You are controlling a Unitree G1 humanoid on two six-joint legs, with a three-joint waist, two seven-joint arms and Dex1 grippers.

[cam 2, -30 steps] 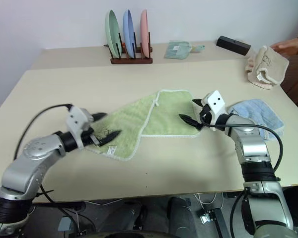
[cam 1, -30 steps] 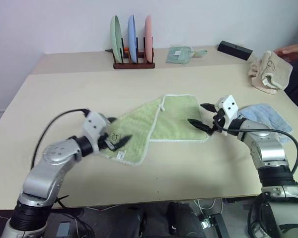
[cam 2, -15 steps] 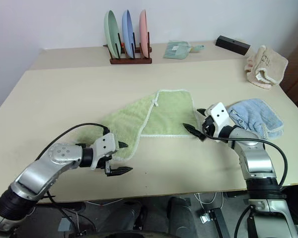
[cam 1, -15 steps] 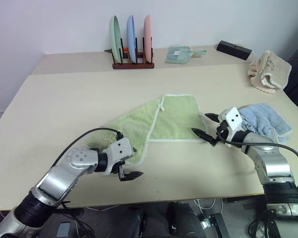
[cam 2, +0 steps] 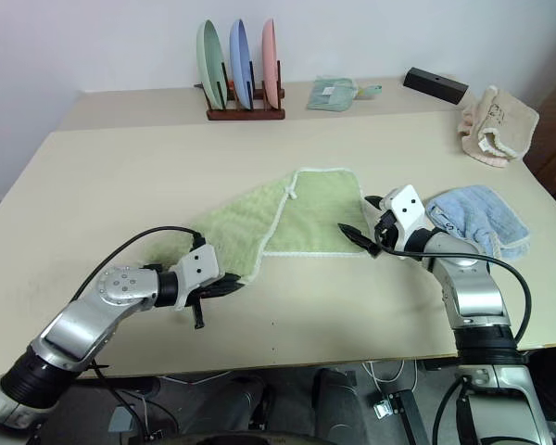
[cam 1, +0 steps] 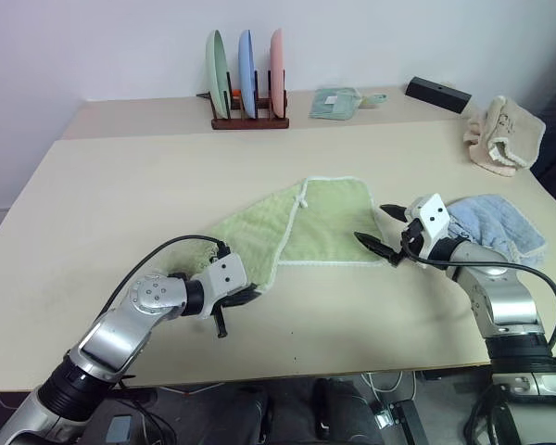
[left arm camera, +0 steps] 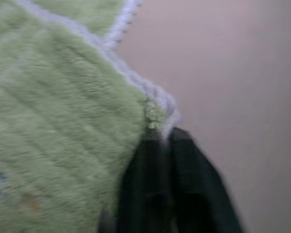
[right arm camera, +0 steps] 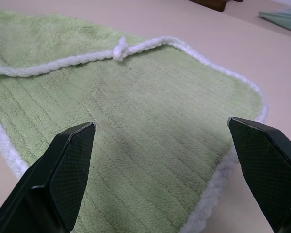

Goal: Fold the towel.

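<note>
Left gripper lowered, now clamping towel corner

The towel lies on the table at the frame's centre. The left gripper sits at its lower-left corner, the right gripper at its right edge. A blue cloth lies right of the towel. Along the upper edge, left to right: plate rack, teal item with a handle, box, cream cloth.
</note>
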